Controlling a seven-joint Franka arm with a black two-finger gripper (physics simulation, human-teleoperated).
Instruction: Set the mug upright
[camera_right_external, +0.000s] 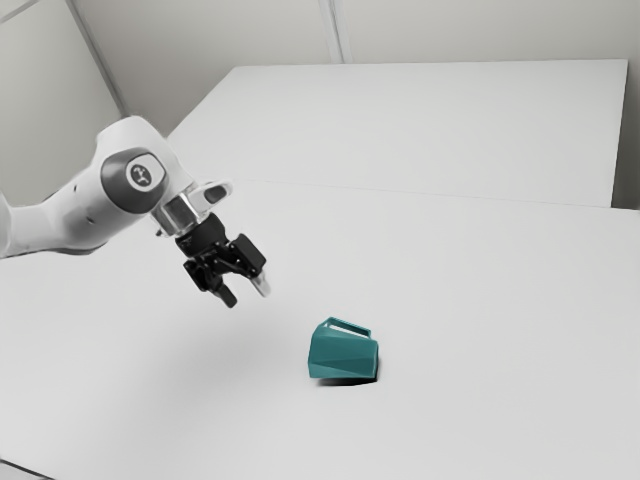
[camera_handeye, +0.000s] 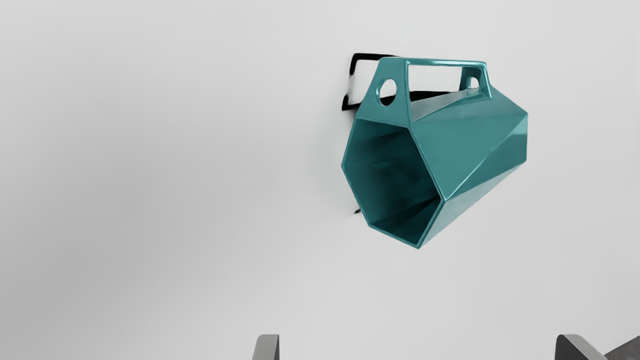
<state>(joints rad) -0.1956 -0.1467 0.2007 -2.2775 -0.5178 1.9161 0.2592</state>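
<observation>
The teal mug (camera_right_external: 343, 355) lies on its side on the white table (camera_right_external: 500, 290), its long axis roughly level and running mostly between the exterior view's left and right. Its many-sided mouth (camera_handeye: 395, 180) faces the gripper's side, and its base end points away. The angular handle (camera_handeye: 445, 62) stands along the mug's upper side, above the body. A dark shadow (camera_right_external: 345, 382) sits close under the mug. The gripper (camera_right_external: 248, 297) hangs above and apart from the mug, toward the exterior view's left, fingers (camera_handeye: 267, 348) spread wide. Far beyond the mug rises a pale wall (camera_right_external: 250, 35).
</observation>
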